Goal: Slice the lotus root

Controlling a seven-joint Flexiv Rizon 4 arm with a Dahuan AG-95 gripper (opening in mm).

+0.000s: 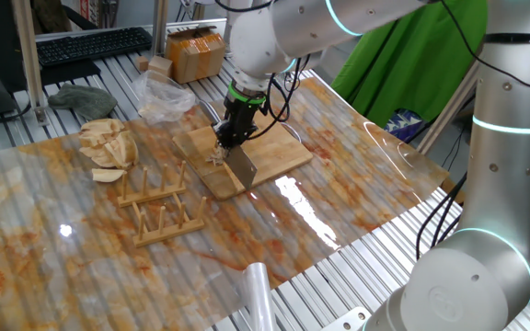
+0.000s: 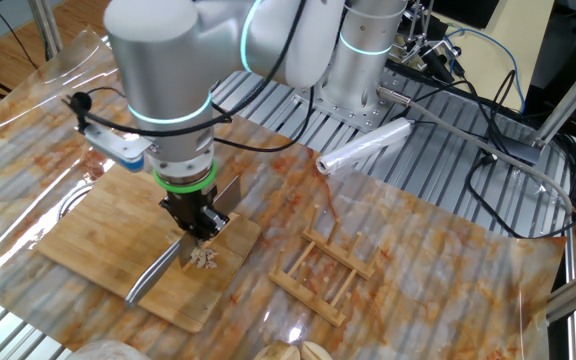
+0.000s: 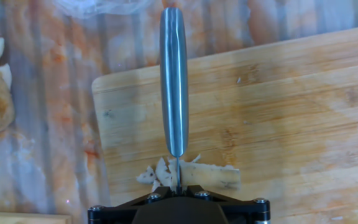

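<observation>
While the gripper, pressed tight on the blade of the cleaver, points straight down, the blade stands in the lotus root, so a cut looks underway; next, I judge, comes a lift and a small sidestep. From the hand view, thin slices lie at nine o'clock of the chunk. Beneath sits the cutting board on a glossy streaked table, with a wooden rack and green cloth about.
</observation>
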